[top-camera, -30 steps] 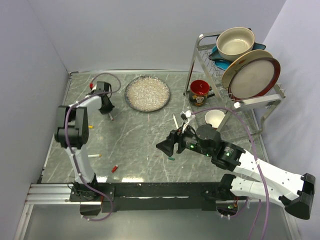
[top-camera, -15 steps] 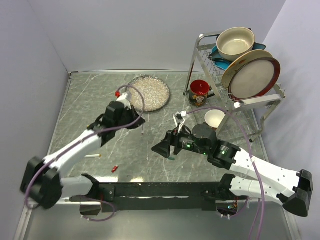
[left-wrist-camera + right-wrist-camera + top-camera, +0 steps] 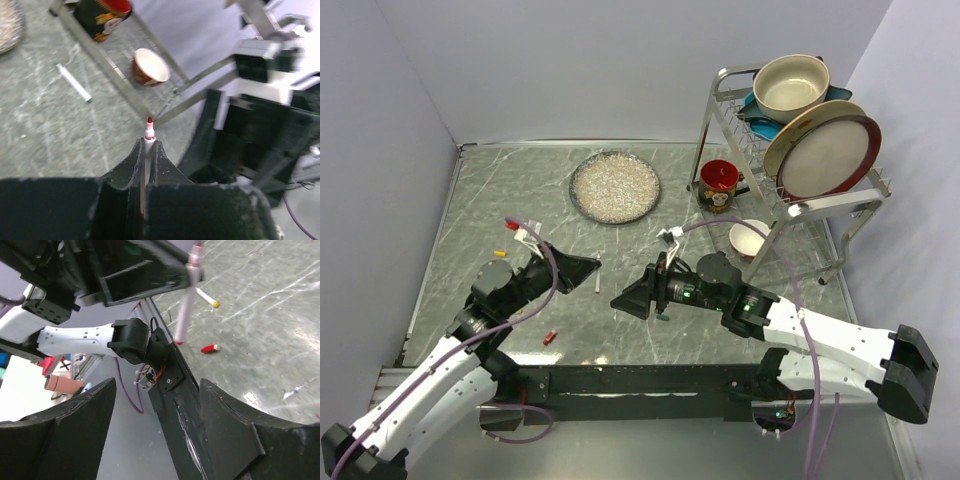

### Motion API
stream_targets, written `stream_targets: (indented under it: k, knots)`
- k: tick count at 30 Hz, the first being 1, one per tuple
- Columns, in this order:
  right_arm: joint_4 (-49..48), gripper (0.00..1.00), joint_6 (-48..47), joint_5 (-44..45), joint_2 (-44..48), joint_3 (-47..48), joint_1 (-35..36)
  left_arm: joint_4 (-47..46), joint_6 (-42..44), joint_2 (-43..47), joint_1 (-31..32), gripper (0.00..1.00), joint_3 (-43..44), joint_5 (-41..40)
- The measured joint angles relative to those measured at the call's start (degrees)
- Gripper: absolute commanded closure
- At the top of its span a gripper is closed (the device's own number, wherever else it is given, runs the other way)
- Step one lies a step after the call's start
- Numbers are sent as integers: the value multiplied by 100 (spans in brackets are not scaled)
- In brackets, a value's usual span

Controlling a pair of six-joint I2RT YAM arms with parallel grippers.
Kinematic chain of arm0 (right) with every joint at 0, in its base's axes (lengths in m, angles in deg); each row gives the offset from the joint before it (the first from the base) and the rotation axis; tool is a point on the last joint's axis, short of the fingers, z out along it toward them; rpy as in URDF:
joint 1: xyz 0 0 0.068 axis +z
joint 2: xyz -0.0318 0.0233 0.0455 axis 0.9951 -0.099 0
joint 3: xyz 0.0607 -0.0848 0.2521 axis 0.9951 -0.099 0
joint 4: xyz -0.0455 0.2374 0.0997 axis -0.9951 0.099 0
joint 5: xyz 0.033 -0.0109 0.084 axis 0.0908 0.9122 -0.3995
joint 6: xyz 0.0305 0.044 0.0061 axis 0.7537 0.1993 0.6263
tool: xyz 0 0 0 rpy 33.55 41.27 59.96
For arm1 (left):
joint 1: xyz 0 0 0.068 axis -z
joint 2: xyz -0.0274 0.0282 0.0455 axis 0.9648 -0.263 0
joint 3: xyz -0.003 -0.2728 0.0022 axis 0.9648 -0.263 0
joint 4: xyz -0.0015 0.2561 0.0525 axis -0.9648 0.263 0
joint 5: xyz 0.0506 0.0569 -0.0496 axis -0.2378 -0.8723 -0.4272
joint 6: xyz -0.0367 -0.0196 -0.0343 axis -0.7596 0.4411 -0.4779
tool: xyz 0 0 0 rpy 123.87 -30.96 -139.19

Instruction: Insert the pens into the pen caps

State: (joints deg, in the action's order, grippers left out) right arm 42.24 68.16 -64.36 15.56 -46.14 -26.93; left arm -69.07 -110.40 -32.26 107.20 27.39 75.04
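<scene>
High camera overlooks the table (image 3: pixel 500 185); close wrist cameras face each other, sharing the pen (image 3: pixel 148 134).

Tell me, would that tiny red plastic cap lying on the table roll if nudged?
Probably: the tiny red cylindrical plastic cap lies on its side on the smooth marbled table, so a nudge could roll it. Being so small, it likely weighs little and may skid.

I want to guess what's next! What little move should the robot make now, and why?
Probably the open, empty right end effector should grasp the uncapped red-tipped pen, because the left end effector is holding it up close by.
</scene>
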Motion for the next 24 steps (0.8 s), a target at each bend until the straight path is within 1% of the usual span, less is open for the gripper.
stream_targets:
  k: [2, 4, 8, 14, 20, 23, 24]
  knots:
    - [-142, 32, 52, -42, -136, 0, 0, -76, -68, 118, 0, 99, -4, 111]
    - [-332, 34, 151, -109, -286, 0, 11, -232, -146, 216, 0, 99, -61, 216]
    - [-887, 35, 387, -258, -564, 0, 11, -575, -413, 439, 0, 99, -367, 396]
    - [-1491, 41, 680, -308, -879, 11, 13, -1128, -911, 767, 0, 99, -833, 555]
    - [-1790, 51, 881, -278, -1185, 81, 22, -1478, -1257, 973, 0, 99, -975, 566]
    - [-1974, 64, 1005, -326, -1355, 118, 26, -1587, -1300, 990, 0, 99, -997, 562]
    - [-2055, 77, 1032, -337, -1392, 120, 33, -1589, -1318, 988, 0, 99, -1003, 551]
